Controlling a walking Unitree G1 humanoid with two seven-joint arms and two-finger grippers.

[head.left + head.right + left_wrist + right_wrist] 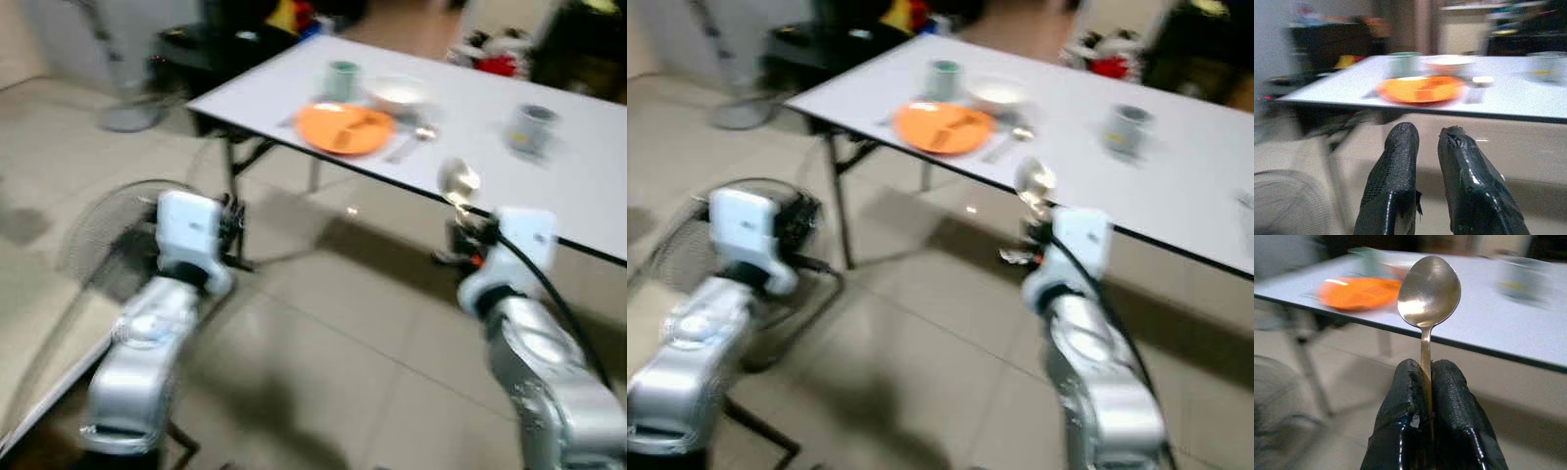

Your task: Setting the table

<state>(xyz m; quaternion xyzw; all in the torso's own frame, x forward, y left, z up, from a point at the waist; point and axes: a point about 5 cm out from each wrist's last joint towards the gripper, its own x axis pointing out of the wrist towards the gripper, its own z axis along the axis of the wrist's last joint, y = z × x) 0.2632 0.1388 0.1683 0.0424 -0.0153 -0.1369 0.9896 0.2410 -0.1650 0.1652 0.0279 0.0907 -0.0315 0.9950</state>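
- While carrying a spoon [1428, 293] toward the table [588, 186], seems mid-approach in the setting job: delivery step, not yet placing.
- Nearest: right gripper [1425, 382] clamped tight on the spoon's handle, bowl standing upright above the fingertips, higher than the table edge and just short of it.
- Left gripper [1425, 142] holding nothing, fingers [1396, 171] close with only a narrow gap, aimed at the table from above edge height, beside a floor fan [118, 235].
- Farther, on the table: orange plate [345, 127] near the front edge, cutlery just to its right, white bowl [397, 93] and green cup [342, 78] behind, another cup [532, 125] well off to the right.
- Next, likely: close the remaining gap, lower the spoon to the tabletop, tilt it flat, then release on a bare spot by the second cup or beside the plate.
- Blurred throughout; fine detail of the cutlery not readable.
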